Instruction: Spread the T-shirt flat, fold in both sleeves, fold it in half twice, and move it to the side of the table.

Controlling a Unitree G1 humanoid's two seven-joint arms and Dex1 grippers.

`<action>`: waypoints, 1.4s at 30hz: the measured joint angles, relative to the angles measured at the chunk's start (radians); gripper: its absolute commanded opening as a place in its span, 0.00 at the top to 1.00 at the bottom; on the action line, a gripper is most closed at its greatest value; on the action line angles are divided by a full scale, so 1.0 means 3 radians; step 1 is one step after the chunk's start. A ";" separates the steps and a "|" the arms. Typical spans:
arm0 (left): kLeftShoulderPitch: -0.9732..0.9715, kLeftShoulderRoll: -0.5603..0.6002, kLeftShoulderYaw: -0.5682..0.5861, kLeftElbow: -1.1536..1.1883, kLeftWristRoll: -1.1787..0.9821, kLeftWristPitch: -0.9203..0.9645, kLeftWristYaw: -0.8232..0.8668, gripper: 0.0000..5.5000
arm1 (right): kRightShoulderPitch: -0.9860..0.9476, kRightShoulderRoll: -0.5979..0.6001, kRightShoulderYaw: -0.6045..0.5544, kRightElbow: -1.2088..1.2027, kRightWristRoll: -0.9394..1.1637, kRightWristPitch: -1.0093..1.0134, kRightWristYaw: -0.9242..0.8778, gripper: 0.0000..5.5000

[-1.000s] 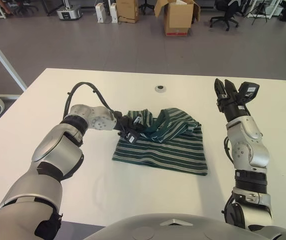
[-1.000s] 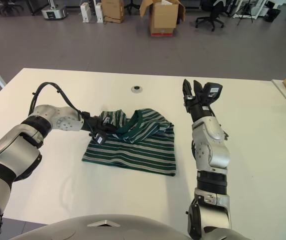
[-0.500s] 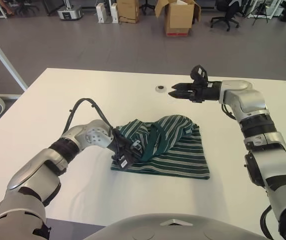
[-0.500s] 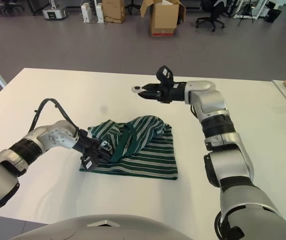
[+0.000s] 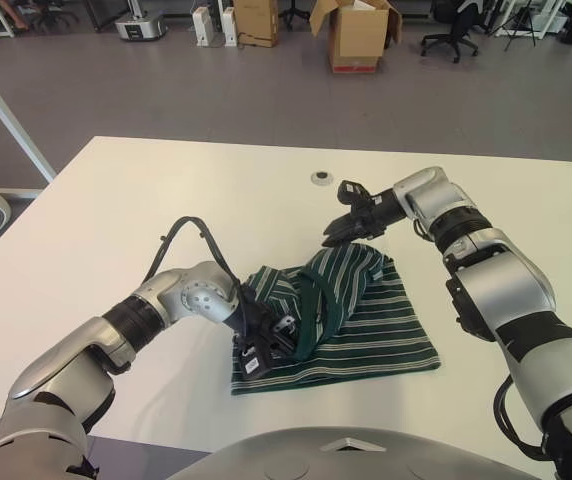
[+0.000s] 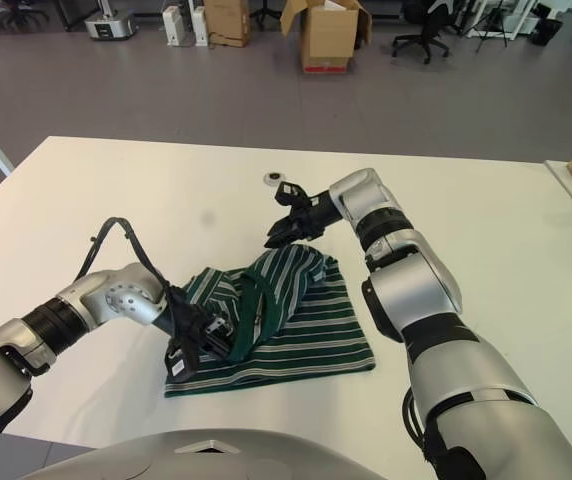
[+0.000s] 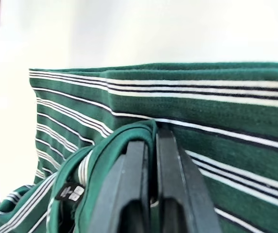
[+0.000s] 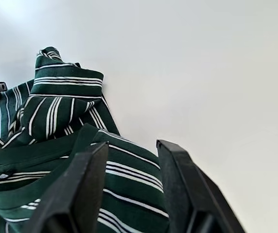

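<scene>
Nearest the robot, the left claw [image 5: 266,345] is pressed together on a bunched fold of the T-shirt [image 5: 378,335]. Its arm is bent low across the worktop [image 5: 96,210] with the wrist turned inward. Over the last second it has dragged that fold from the shirt's far left side toward the near edge, so the cloth is heaped rather than flat. Spreading, I judge, is not yet finished. The shirt lies mid-worktop, rumpled on its left. Farther off, the right arm has swung down from upright and now reaches inward. The right claw [image 5: 338,236] is spread over the shirt's far edge, gripping nothing.
</scene>
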State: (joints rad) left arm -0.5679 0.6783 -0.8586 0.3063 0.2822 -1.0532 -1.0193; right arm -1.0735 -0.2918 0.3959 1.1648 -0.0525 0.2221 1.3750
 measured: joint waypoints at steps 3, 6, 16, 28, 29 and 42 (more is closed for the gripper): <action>0.0014 -0.0001 -0.0001 -0.0015 -0.0001 0.0000 0.0000 1.00 | 0.0310 0.0037 0.0086 0.0016 -0.0216 -0.0254 -0.0092 0.66; 0.0025 -0.0008 -0.0003 -0.0009 -0.0005 -0.0001 0.0000 1.00 | 0.0389 -0.0100 0.0194 -0.0152 -0.0310 -0.0326 0.0200 0.66; 0.0115 0.0038 0.0064 0.0021 -0.0049 -0.0026 0.0018 1.00 | 0.1532 -0.1881 0.1020 -0.3203 0.0874 0.1068 0.0809 0.66; 0.0083 0.0041 0.0049 0.0134 -0.0082 -0.0144 0.0009 1.00 | 0.1163 -0.1454 0.0752 -0.2941 0.1077 0.1325 0.0682 0.66; 0.0080 0.0041 0.0044 0.0141 -0.0092 -0.0144 0.0008 1.00 | 0.1220 -0.1398 0.0750 -0.2903 0.1068 0.1292 0.0645 0.66; 0.0042 0.0042 -0.0003 0.0103 -0.0126 -0.0098 -0.0052 1.00 | 0.1350 -0.1145 0.0693 -0.2268 0.0676 0.0850 0.0727 0.66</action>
State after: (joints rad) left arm -0.5552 0.6908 -0.8595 0.3372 0.2443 -1.0826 -1.0350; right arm -0.6686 -0.6353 0.6037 0.4844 0.1503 0.4770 1.5932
